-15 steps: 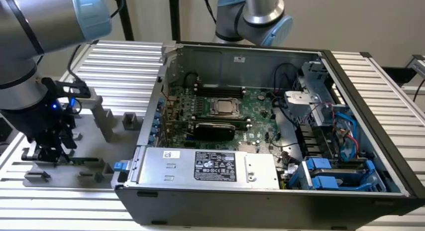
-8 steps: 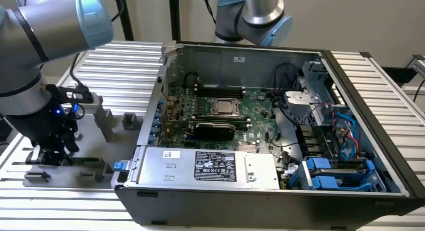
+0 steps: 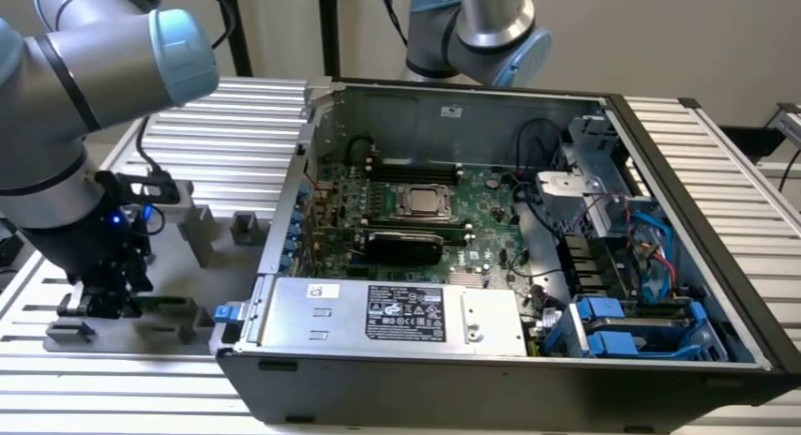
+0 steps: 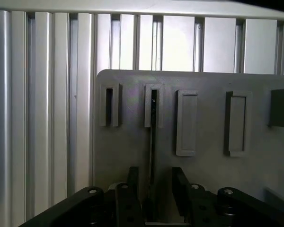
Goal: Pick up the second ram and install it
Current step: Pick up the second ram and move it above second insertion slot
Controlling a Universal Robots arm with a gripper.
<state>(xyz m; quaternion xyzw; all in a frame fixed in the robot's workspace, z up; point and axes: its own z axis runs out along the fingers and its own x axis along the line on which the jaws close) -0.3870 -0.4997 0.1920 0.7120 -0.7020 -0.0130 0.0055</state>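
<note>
The second ram stands on edge in a slot of the grey fixture plate, seen edge-on as a thin dark strip. My gripper straddles its near end, with one black finger on each side and a gap to the stick on both sides, so it is open. In the exterior view my gripper is low over the fixture at the exterior view's left, and a bit of the green ram shows beside it.
An open computer case lies on the slatted aluminium table, with its green motherboard and a silver power supply inside. Grey fixture blocks stand near my arm. A second arm rises behind the case.
</note>
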